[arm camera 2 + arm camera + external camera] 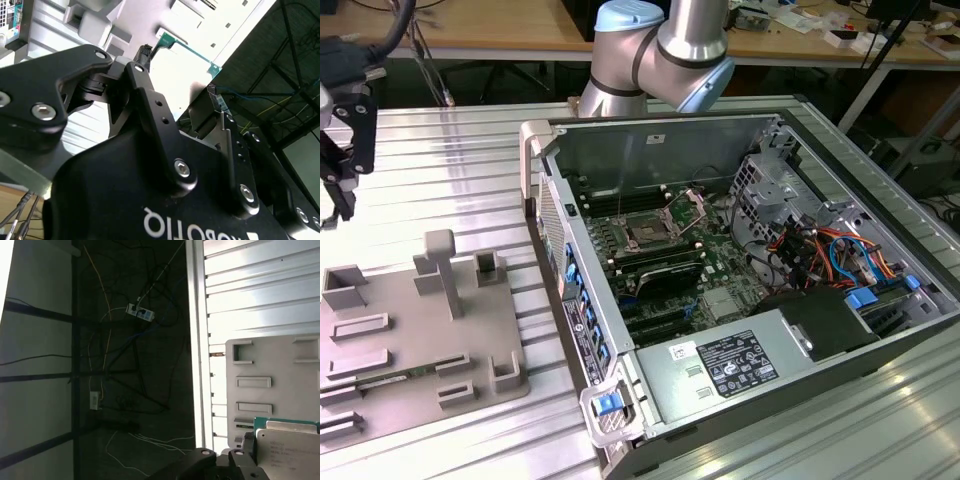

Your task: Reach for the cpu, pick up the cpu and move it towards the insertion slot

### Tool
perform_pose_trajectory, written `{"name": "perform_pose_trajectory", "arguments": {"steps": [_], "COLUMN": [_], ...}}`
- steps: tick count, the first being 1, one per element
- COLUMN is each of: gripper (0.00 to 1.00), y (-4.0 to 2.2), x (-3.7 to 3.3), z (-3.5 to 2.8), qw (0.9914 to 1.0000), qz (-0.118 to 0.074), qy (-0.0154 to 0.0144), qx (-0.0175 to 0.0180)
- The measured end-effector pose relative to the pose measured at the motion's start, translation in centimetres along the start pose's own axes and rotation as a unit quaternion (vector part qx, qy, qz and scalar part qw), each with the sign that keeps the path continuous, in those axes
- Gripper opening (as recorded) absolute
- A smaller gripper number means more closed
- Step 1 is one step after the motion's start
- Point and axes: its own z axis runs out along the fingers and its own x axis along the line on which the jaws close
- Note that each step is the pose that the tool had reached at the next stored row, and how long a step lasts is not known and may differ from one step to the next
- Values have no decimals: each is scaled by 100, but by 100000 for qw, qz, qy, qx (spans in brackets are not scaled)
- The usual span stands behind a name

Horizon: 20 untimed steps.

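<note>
My black gripper hangs above the table at the exterior view's far left, over the far end of the grey tray. In the second wrist view its two fingers close on the cpu, a flat square chip with a bright silvery top and a thin green rim. The first wrist view shows the same cpu beside a fingertip, above the tray. The insertion slot lies on the green board inside the open computer case, well off to the exterior view's right of the gripper.
The open case has a raised near wall between tray and board, with cables, drive bays and a power supply inside. The robot's arm joint stands behind the case. The ribbed metal table surrounds all this.
</note>
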Motion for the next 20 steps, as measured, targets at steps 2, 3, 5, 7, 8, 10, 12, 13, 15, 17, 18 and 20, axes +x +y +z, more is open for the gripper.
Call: {"name": "perform_pose_trajectory", "arguments": {"steps": [2,3,5,7,8,10,12,13,15,17,18,20], "gripper": [55,55,55,55,55,55,55,55,55,55,55,55], "y": [0,0,0,1,0,1,1,1,1,1,1,2], "x": [-39,-56,-78,-107,-118,-154,-172,-189,-217,-242,-255,-285], "z": [0,0,0,0,0,0,0,0,0,1,1,1], "qw": [100000,100000,100000,100000,100000,100000,100000,100000,100000,100000,100000,100000], "qz": [-1,0,-2,-1,-4,-4,-3,-2,-3,-1,0,-2], "qy": [3,0,3,1,3,4,1,4,2,0,0,-2], "qx": [4,-2,2,-1,2,1,2,2,1,1,-1,-1]}}
